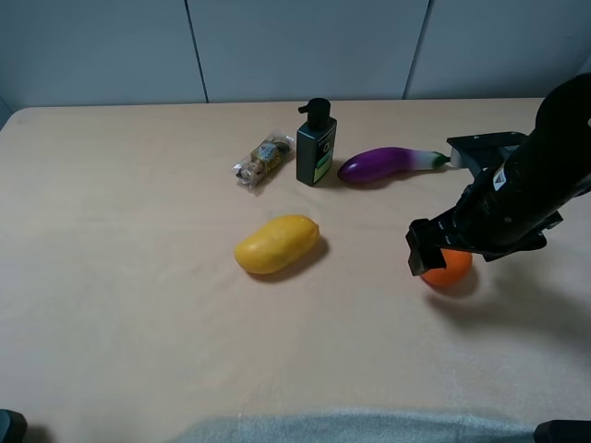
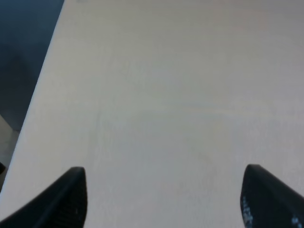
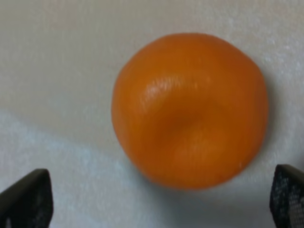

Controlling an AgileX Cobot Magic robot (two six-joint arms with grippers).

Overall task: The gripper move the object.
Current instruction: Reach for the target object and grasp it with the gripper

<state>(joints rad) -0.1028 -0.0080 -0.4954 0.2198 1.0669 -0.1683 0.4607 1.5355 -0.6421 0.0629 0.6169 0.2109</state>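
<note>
The orange tangerine-like fruit (image 1: 450,269) lies on the beige table at the right, partly covered by my right arm. In the right wrist view the fruit (image 3: 190,109) fills the middle and rests on the table. My right gripper (image 3: 161,199) is open, its black fingertips (image 3: 28,197) wide apart on either side of the fruit and not touching it. In the high view the right gripper (image 1: 427,249) hangs just above the fruit. My left gripper (image 2: 164,197) is open and empty over bare table; its arm is outside the high view.
A yellow mango-like fruit (image 1: 276,245) lies mid-table. A purple eggplant (image 1: 380,164), a black pump bottle (image 1: 316,145) and a wrapped snack packet (image 1: 263,160) stand further back. The table's left edge (image 2: 42,90) shows in the left wrist view.
</note>
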